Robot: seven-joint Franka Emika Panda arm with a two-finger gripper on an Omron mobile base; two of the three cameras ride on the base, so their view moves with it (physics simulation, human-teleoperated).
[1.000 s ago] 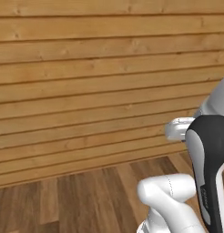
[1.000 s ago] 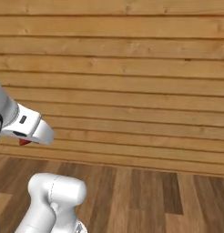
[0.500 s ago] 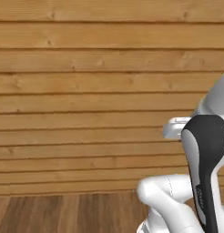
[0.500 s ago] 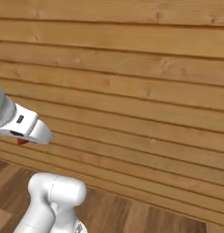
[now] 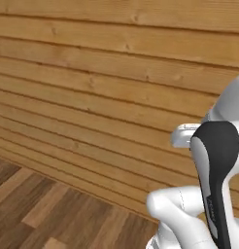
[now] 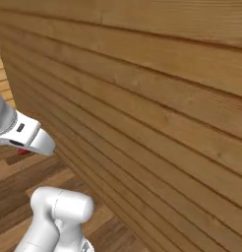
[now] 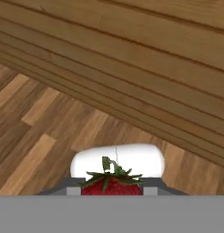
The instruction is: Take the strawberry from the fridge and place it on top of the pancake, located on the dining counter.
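Observation:
The strawberry [image 7: 112,184], red with a green leafy cap, sits between the fingertips of my gripper [image 7: 112,189] at the bottom of the hand view, and the gripper is shut on it. In the right base view the white hand [image 6: 25,139] reaches in from the left edge, with a bit of the red strawberry [image 6: 23,153] peeking out beneath it. The hand's white end [image 5: 183,135] juts out from behind the arm in the left base view. The fridge, the pancake and the dining counter are out of view.
A wall of horizontal wooden planks [image 5: 102,78] stands close ahead and runs off at a slant [image 6: 157,113]. Wood-plank floor [image 5: 39,214] lies at its foot, seen too in the hand view as floor [image 7: 45,123].
The whole picture has swung sideways, so the base has turned: the wall now slants and more floor shows. The gripper has stayed shut on the strawberry.

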